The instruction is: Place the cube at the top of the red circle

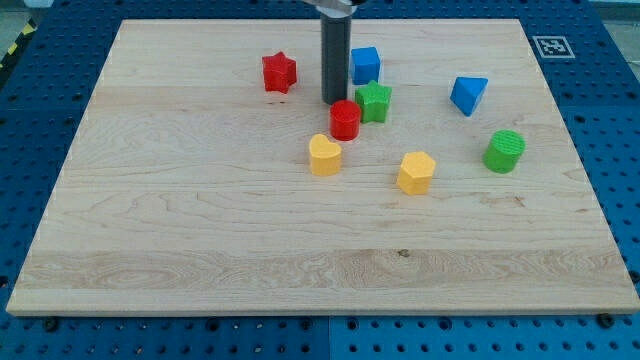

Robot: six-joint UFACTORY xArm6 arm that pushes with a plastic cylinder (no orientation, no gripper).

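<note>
The blue cube [365, 65] sits near the view's top, right of centre. The red circle [345, 119], a short red cylinder, stands below and slightly left of it. A green star [374, 102] lies between them, touching the red circle's upper right. My tip [334, 102] rests on the board just above and left of the red circle, close to it, and left of the green star. The rod rises straight up out of the view, just left of the blue cube.
A red star [279, 72] lies left of the rod. A yellow heart [324, 156] and a yellow hexagon [416, 172] lie below the red circle. A blue triangle [468, 95] and a green cylinder [504, 151] are at the right. The wooden board [200, 250] rests on a blue pegboard.
</note>
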